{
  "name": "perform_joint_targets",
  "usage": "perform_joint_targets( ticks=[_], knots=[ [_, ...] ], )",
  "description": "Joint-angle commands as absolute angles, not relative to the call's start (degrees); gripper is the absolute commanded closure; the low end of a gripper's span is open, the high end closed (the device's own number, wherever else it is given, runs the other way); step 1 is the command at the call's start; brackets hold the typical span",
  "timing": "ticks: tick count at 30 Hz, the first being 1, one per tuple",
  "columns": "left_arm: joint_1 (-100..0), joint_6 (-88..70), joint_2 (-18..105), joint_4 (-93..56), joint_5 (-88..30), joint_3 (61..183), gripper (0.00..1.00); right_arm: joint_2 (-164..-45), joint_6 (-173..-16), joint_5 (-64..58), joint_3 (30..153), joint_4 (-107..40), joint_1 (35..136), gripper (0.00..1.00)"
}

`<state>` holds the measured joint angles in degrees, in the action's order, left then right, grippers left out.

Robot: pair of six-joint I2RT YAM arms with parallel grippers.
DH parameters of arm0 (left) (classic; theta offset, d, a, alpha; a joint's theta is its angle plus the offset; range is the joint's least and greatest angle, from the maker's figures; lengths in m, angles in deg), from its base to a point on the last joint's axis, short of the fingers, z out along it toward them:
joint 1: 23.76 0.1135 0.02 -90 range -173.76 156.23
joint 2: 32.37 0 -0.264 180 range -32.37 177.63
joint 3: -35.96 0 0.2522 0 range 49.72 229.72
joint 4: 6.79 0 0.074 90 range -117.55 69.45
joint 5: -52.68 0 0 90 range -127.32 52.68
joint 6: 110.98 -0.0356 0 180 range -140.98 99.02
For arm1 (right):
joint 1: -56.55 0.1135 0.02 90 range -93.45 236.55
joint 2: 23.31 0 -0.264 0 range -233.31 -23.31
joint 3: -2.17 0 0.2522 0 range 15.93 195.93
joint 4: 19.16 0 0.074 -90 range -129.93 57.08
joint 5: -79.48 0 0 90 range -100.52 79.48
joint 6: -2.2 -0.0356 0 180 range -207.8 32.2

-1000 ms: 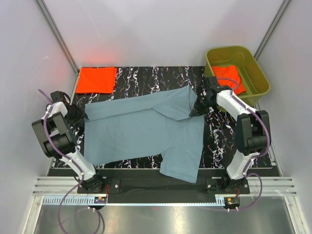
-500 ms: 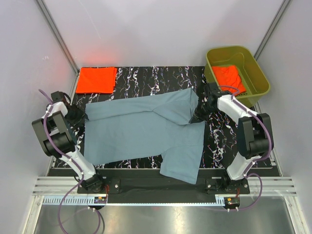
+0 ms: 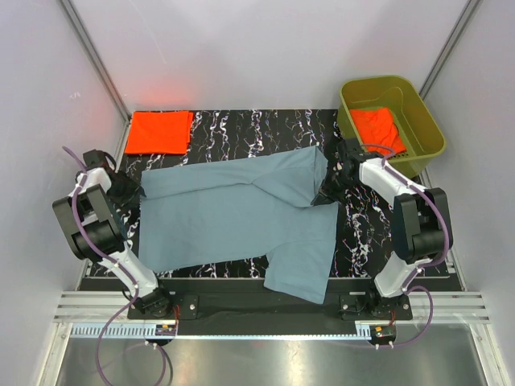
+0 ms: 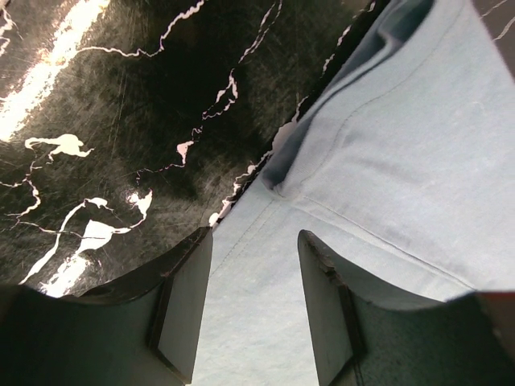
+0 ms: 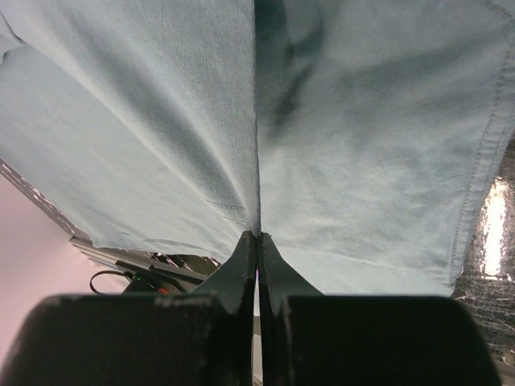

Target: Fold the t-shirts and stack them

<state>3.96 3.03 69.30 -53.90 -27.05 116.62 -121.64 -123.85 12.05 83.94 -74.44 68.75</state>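
While the right gripper (image 5: pixel 257 235) pinches a fold of the blue-grey shirt (image 3: pixel 233 217) just beside the tub (image 3: pixel 412 108), the left gripper (image 4: pixel 253 310), at the shirt's end farthest from the tub, stands parted over the hem, gripping nothing. Pull now and that loose end could drag, bunching the cloth.

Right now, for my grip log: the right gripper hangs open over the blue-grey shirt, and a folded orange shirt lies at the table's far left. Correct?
No: the right gripper is shut, pinching the blue-grey shirt, as the right wrist view shows. The folded orange shirt is placed as you say.
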Motion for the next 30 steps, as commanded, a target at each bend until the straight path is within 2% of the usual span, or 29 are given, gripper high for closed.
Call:
perform_joint_targets(
  ticks=[1,16,22,30],
  knots=[
    [3.92,3.19,66.24,-53.16,-27.12,118.54,0.48,-117.27,-123.3,13.03,83.96,-75.9,69.03,1.0],
    [3.92,2.66,65.01,-53.51,-27.21,117.75,0.48,-120.61,-122.61,15.41,82.98,-74.41,69.03,1.0],
    [3.92,2.66,64.22,-53.86,-26.86,117.58,0.48,-128.68,-121.37,14.17,95.89,-74.32,68.67,1.0],
    [3.66,3.19,64.05,-54.04,-25.45,117.22,0.47,-150.8,-123.04,14.71,125.76,-74.85,65.25,1.0]
  ],
)
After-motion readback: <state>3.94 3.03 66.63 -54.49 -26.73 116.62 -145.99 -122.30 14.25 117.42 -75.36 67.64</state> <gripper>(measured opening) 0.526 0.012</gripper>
